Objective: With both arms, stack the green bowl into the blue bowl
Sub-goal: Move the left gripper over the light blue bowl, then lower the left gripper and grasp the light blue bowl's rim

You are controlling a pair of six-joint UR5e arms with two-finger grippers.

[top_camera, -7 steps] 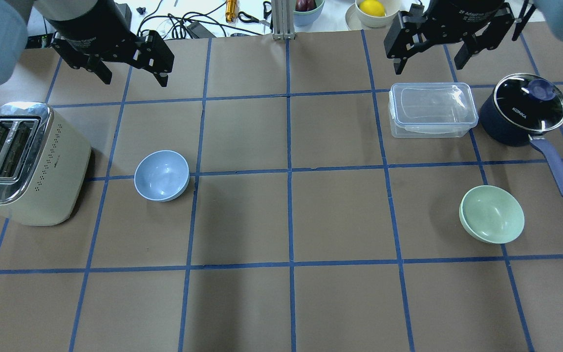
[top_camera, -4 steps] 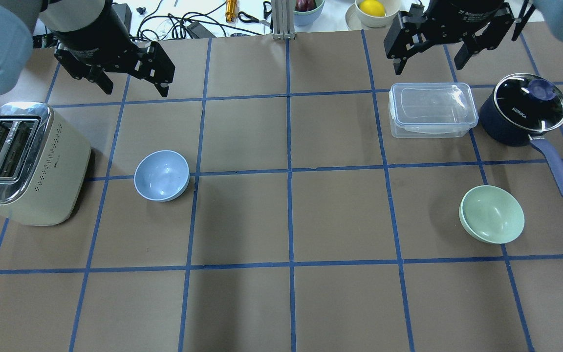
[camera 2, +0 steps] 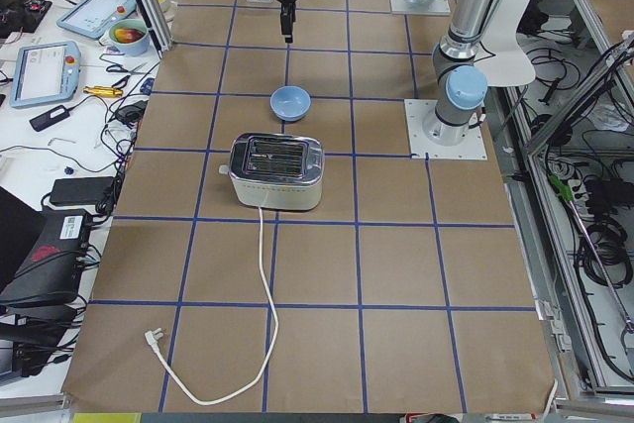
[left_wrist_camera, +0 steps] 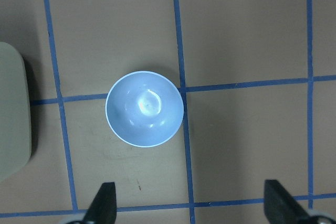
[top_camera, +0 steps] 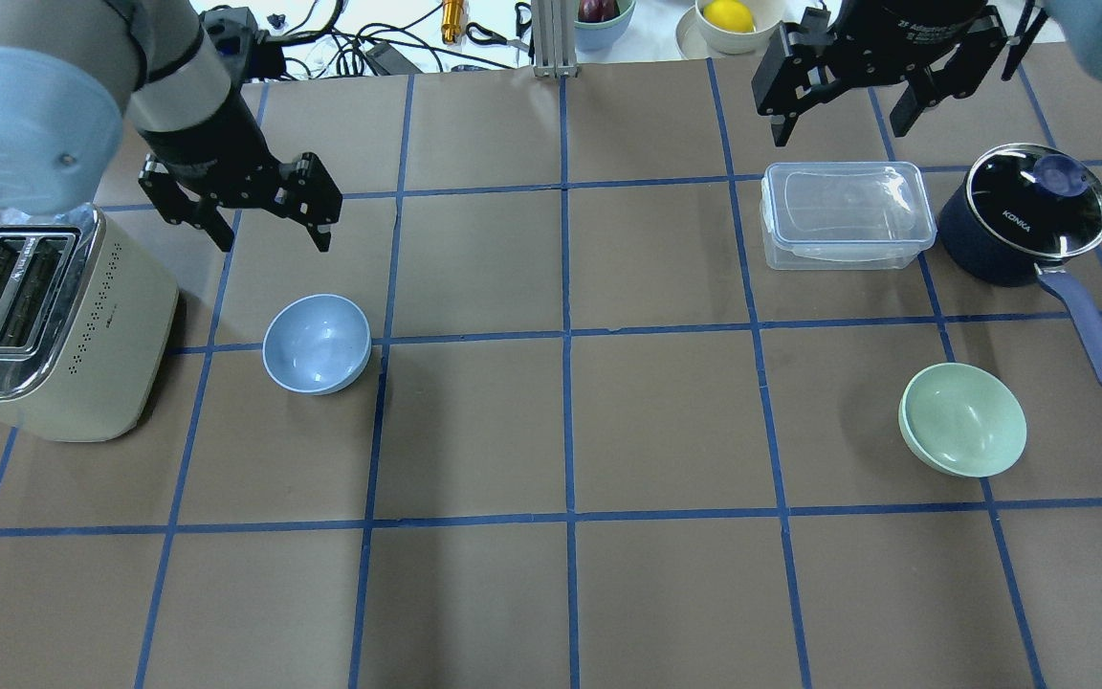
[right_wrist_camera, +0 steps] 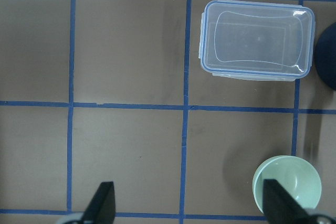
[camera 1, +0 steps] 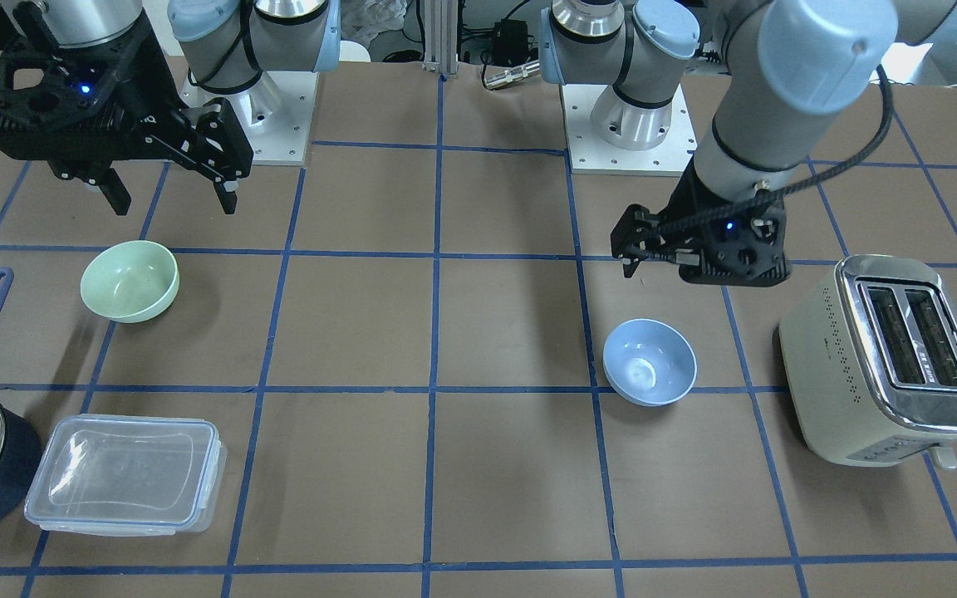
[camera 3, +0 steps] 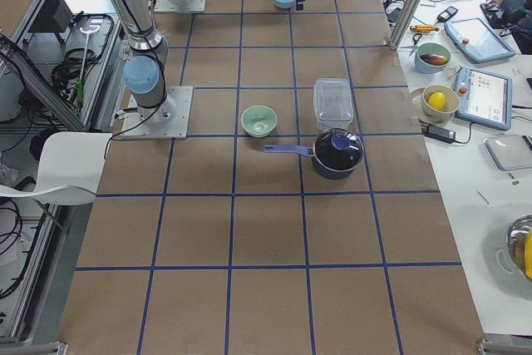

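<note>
The blue bowl (top_camera: 316, 344) sits upright on the table's left half, next to the toaster; it also shows in the left wrist view (left_wrist_camera: 144, 108) and the front view (camera 1: 649, 362). My left gripper (top_camera: 274, 239) is open and empty, hovering just beyond the blue bowl, apart from it. The green bowl (top_camera: 962, 419) sits upright on the right half, also in the right wrist view (right_wrist_camera: 287, 184) and the front view (camera 1: 130, 281). My right gripper (top_camera: 838, 129) is open and empty, high at the far right edge, well away from the green bowl.
A cream toaster (top_camera: 44, 316) stands left of the blue bowl. A clear lidded container (top_camera: 845, 214) and a dark navy saucepan (top_camera: 1024, 225) with a glass lid stand beyond the green bowl. Bowls of fruit (top_camera: 731, 19) sit past the far edge.
My left gripper has moved from the far table edge toward the blue bowl, still open. The right arm and both bowls have not moved.
</note>
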